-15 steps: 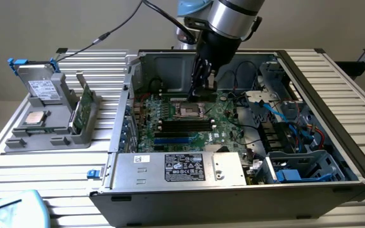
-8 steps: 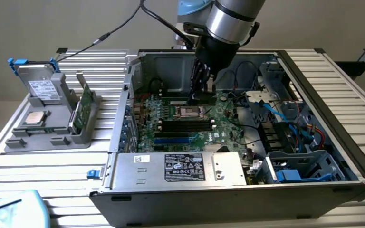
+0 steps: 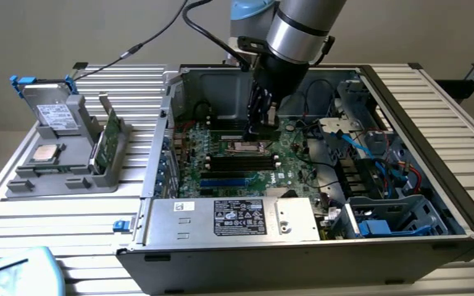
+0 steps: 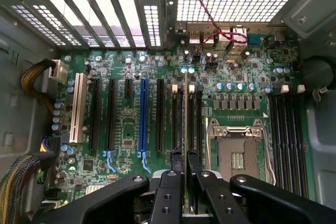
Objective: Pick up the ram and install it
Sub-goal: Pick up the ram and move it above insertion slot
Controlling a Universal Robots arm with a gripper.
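Over motherboard, claw grips ram: slim, pale, edge-on strip.

The board was green, striped by black slots, a blue slot and a white slot. The gripper was black, the ram (edge-on) a pale strip. At nine o'clock in the exterior view stood a grey tray and blue clips.

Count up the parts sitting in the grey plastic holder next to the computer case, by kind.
Silver hard drive with blue clips: 1
Square silver processor chip: 1
Green circuit card standing on edge: 1
Total: 3
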